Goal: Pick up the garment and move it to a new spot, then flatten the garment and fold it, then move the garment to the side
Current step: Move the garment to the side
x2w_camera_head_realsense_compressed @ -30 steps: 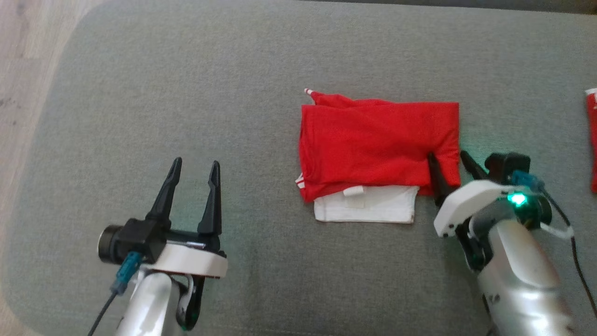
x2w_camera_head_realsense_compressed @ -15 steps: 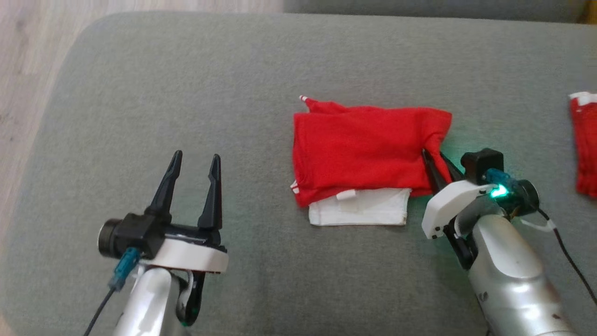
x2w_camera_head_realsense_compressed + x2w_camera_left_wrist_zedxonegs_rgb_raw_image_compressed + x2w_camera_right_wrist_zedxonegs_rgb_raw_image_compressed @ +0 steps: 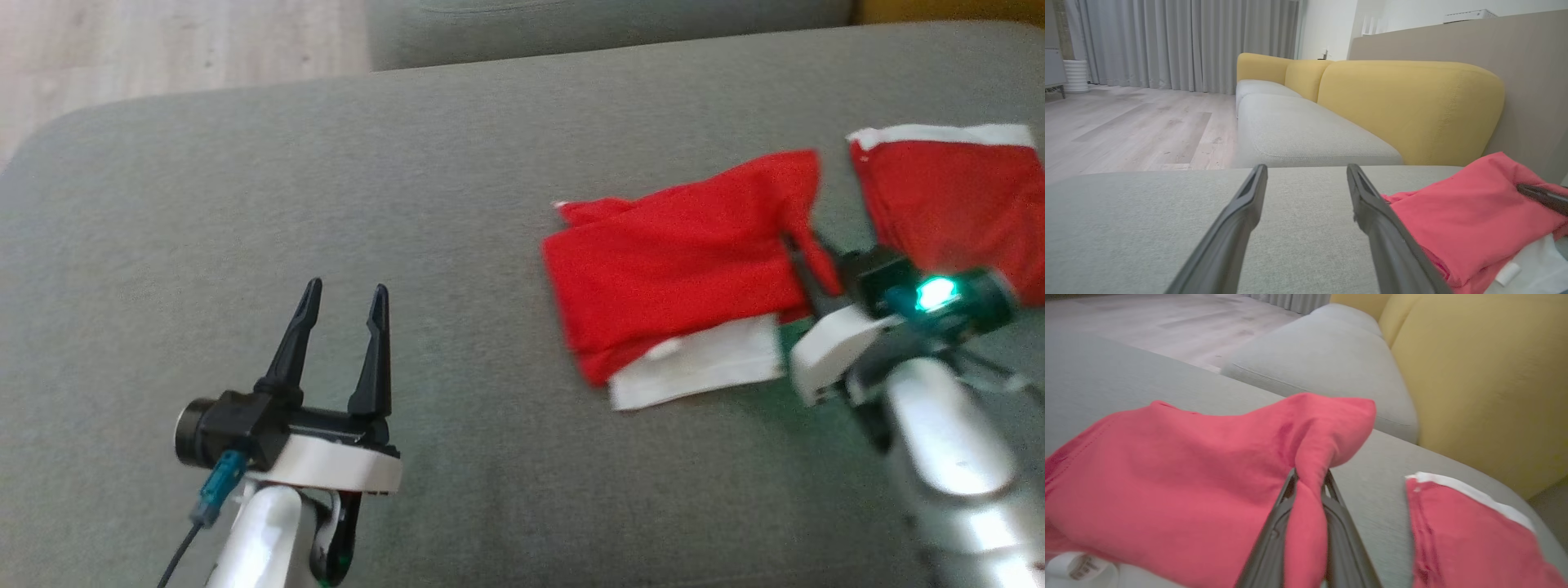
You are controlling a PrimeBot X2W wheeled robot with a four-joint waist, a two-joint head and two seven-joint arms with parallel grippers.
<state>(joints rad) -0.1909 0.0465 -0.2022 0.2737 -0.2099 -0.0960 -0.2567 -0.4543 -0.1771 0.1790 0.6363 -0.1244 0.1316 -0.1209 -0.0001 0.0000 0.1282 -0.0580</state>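
Note:
A folded red garment (image 3: pixel 678 261) with a white inner layer lies on the grey sofa cushion (image 3: pixel 408 188). My right gripper (image 3: pixel 804 249) is shut on the garment's near right corner, and the cloth bunches up between the fingers (image 3: pixel 1310 477). The same garment (image 3: pixel 1470 216) fills the right side of the left wrist view. My left gripper (image 3: pixel 343 304) stands open at the lower left, well away from the garment and holding nothing; its fingers (image 3: pixel 1249 200) hover over bare cushion.
A second folded red garment with a white band (image 3: pixel 947 188) lies just right of the held one (image 3: pixel 1457 531). Behind are another grey seat cushion (image 3: pixel 1298 130), yellow backrests (image 3: pixel 1412 106) and wooden floor (image 3: pixel 163 49) at the far left.
My right gripper closed on the garment's right corner and is dragging it rightward, skewing the fold. The head camera turned, bringing the second garment into view. The left arm has moved a little.

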